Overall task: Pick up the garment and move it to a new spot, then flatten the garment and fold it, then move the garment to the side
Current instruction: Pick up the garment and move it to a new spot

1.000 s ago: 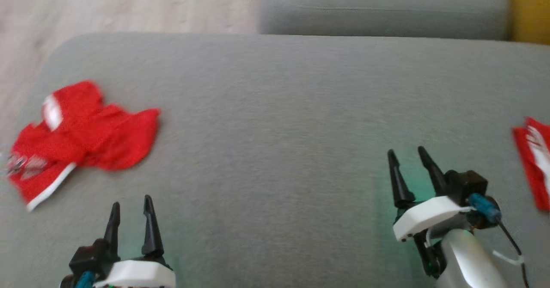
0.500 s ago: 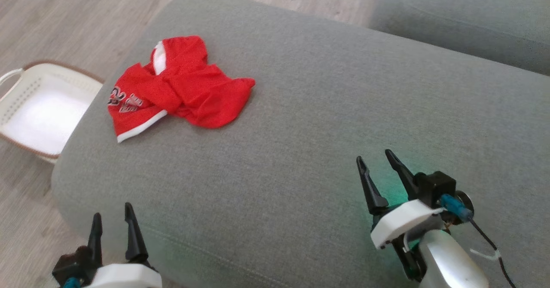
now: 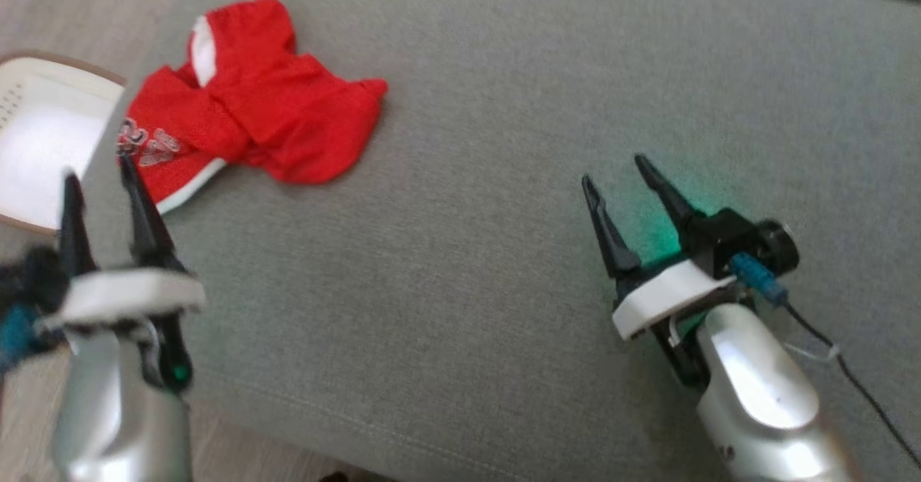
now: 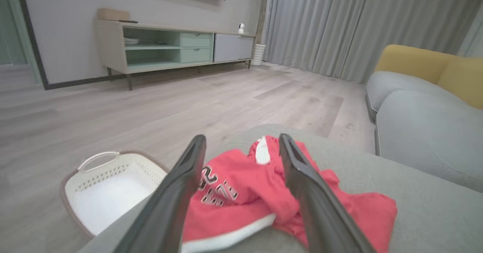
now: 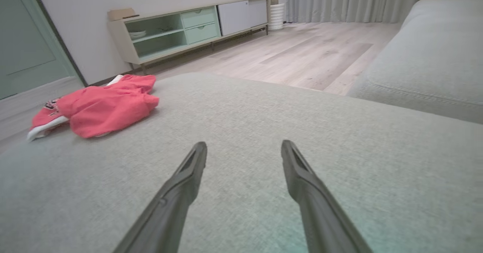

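The garment [image 3: 252, 119] is a crumpled red piece with white trim and lettering, lying near the far left corner of a grey cushion [image 3: 504, 252]. It lies ahead of the left wrist camera as the garment [image 4: 241, 196], and far left in the right wrist view as the garment [image 5: 98, 107]. My left gripper [image 3: 99, 176] hovers just short of its near edge, open and empty, its fingers [image 4: 302, 177] framing the cloth. My right gripper [image 3: 615, 169] stands open over bare cushion, well to the right of the garment.
A white laundry basket [image 3: 36, 144] sits on the wooden floor beside the cushion's left edge, the same basket [image 4: 109, 185] low left of the left wrist camera. Another grey cushion [image 4: 426, 132] with a yellow backrest lies beyond. A low cabinet [image 4: 169, 47] stands by the wall.
The head camera has swung left and down, shifting the whole picture. My left gripper has come up and forward toward the garment's near edge. Both grippers stay open.
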Available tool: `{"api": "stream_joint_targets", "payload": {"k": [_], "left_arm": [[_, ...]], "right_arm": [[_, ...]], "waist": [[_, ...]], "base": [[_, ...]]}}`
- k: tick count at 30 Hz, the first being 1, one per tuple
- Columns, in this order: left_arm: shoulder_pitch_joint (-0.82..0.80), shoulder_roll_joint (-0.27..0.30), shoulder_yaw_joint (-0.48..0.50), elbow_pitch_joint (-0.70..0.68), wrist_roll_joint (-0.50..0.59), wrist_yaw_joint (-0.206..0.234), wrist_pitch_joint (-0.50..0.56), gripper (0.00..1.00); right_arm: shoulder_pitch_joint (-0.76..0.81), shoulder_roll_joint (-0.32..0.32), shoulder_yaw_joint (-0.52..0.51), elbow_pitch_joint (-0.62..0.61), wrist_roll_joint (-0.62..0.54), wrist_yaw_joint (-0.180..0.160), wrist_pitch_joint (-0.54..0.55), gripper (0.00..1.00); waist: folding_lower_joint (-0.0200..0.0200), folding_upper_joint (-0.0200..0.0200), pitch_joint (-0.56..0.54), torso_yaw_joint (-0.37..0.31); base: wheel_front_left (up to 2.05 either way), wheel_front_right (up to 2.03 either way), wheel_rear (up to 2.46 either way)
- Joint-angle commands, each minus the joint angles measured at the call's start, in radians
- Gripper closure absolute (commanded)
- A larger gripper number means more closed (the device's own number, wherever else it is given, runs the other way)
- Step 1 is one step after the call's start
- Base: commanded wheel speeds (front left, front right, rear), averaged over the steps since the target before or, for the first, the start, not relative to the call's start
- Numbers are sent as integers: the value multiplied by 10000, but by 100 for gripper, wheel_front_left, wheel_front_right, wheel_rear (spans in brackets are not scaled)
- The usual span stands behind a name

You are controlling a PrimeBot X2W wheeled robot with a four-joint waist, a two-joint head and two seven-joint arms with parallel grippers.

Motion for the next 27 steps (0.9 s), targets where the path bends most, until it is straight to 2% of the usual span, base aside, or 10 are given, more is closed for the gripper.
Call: {"api": "stream_joint_targets", "payload": {"k": [1,6,10,15,16,22,23,24,27], "left_arm": [[-686,534,474,-90,114,-88,-94,0],[-1998,1192,283,933,73,-179,-94,0],[-2911,1724,-424,2332,-569,-187,-94,0],[-3713,2063,-1113,4027,-1332,-189,202,0],[-3713,2063,-1113,4027,-1332,-189,202,0],[-4303,2313,-1460,5976,-1592,-190,1057,0],[-4376,2315,-1536,6088,-1629,-190,1011,55],[-4437,2327,-1571,6180,-1694,-190,923,100],[-4561,2454,-1809,6293,-1749,-191,597,100]], "right_arm": [[-326,13,157,-518,-202,-7,-111,0],[-544,-110,322,-1088,-368,-7,-111,0],[-678,-257,227,-1475,-452,-7,-111,0],[-612,-461,-7,-1852,-585,-7,-111,0],[-612,-461,-7,-1852,-585,-7,-111,0],[-594,-541,-268,-2087,-607,-7,-111,0],[-602,-517,-283,-2101,-605,-7,-111,0],[-607,-489,-300,-2106,-602,-7,-111,0],[-587,-377,-332,-1989,-537,-7,-111,0]], "waist": [[-2,0,667,-403],[-2,0,1344,-803],[-2,0,1770,-1105],[-2,0,2164,-1420],[-2,0,2164,-1420],[-2,0,2304,-1701],[-2,0,2289,-1731],[-2,0,2270,-1752],[-2,0,2089,-1813]], "base": [[0,0,0],[0,0,0],[0,0,0],[0,0,0],[0,0,0],[0,0,0],[0,0,0],[0,0,0],[0,0,0]]}}
